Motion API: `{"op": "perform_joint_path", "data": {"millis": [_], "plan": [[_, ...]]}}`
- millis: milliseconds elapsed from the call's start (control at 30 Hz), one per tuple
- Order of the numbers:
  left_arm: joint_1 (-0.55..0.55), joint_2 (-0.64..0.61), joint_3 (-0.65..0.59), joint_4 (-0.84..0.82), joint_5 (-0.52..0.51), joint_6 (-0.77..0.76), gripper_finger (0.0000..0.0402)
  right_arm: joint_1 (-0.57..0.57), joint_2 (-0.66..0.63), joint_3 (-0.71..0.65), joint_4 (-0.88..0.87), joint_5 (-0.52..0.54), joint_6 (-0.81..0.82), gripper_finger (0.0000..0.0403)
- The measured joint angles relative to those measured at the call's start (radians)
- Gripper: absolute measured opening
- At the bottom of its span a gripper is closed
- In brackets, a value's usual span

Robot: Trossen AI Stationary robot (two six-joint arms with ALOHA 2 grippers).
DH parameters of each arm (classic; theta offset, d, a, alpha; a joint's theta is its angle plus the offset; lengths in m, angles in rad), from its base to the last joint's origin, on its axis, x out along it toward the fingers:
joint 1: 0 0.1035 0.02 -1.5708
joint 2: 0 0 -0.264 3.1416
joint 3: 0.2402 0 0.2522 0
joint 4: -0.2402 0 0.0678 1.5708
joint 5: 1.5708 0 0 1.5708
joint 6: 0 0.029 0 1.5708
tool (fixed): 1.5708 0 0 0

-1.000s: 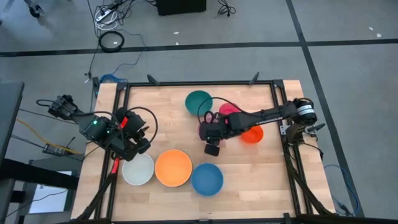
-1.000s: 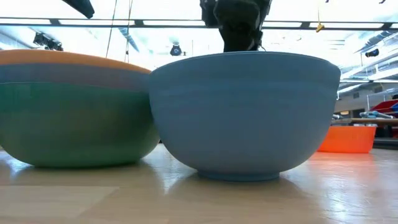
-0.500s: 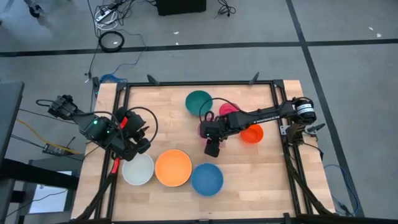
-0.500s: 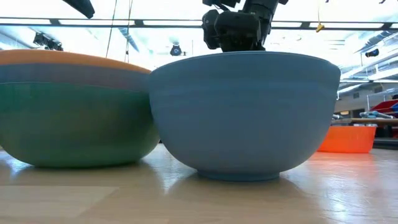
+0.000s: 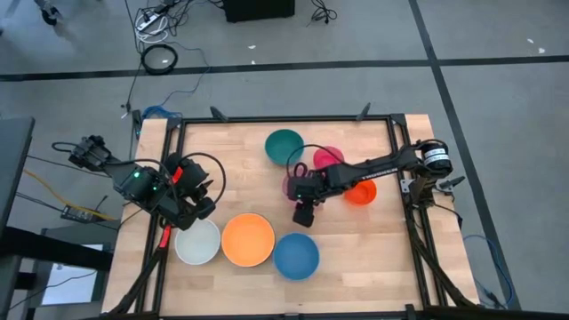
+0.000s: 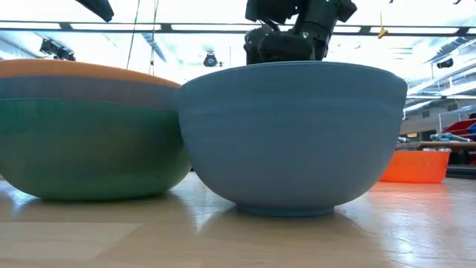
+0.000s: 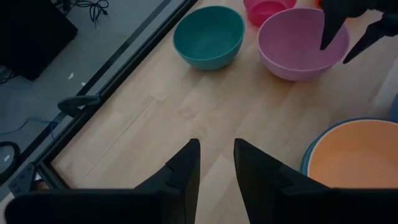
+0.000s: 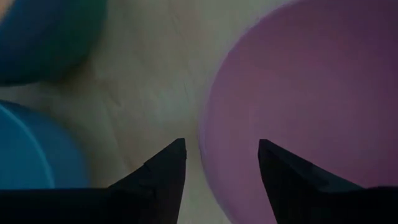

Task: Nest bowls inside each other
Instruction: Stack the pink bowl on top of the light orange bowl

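Several bowls stand upright on the wooden table. The pink bowl (image 5: 289, 185) (image 8: 298, 93) sits mid-table, partly under my right arm. My right gripper (image 5: 303, 212) (image 8: 217, 168) is open and points steeply down. One finger stands inside the bowl's near rim (image 8: 208, 143) and one outside; I see no touch. The teal bowl (image 5: 284, 145), magenta bowl (image 5: 327, 157) and red-orange bowl (image 5: 361, 192) lie around it. My left gripper (image 7: 214, 165) waits open at the table's left, above the white bowl (image 5: 197, 242).
The orange bowl (image 5: 248, 239) sits nested in a light blue and a dull green bowl (image 6: 82, 141) near the front edge. The blue bowl (image 5: 296, 255) stands beside it. A dark frame (image 5: 391, 120) runs along the table's edges. Bare wood lies at the near right.
My right gripper has sunk toward the pink bowl and tipped steeper, so that its fingers now stand at the bowl's near rim. No bowl has moved.
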Motion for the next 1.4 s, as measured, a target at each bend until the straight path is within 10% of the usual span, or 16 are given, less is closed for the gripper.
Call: {"op": "perform_joint_path", "data": {"millis": [367,633,900,1400], "plan": [[0.0,0.0,0.0,0.0,-0.011,0.0,0.0106,-0.003,0.001,-0.131,0.149,0.042,0.0,0.0166],[0.0,0.0,0.0,0.0,-0.011,0.0,0.0106,-0.004,0.001,-0.145,0.171,0.062,-0.079,0.0013],[0.0,0.0,0.0,-0.001,-0.012,0.0,0.0106,0.004,-0.065,-0.145,0.223,0.077,-0.087,0.0001],[0.0,0.0,0.0,0.001,-0.089,-0.002,0.0106,0.128,-0.15,-0.143,0.88,-0.213,-0.012,0.0]]}}
